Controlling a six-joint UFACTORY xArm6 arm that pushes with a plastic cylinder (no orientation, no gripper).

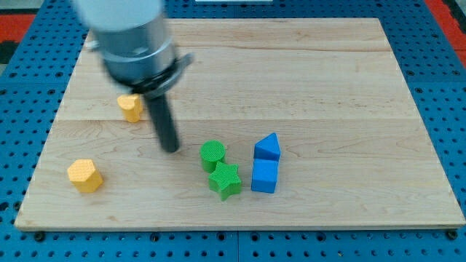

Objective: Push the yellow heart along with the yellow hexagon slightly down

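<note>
A wooden board (291, 65) is shown resting on a blue perforated table (29, 44); no container is seen, and all blocks lie directly on the board. No pincer is fitted: the arm ends in a dark rod, and nothing is held by it. The tip (171, 149) is set down between the yellow heart (131, 107), at the view's upper left and partly hidden by the rod, and the green cylinder (212, 154), touching neither. The yellow hexagon (84, 175) is placed near the board's lower-left edge. A green star (226, 180), blue triangular block (267, 147) and blue cube (264, 177) are clustered at centre-bottom. The view's right and top are left open.
</note>
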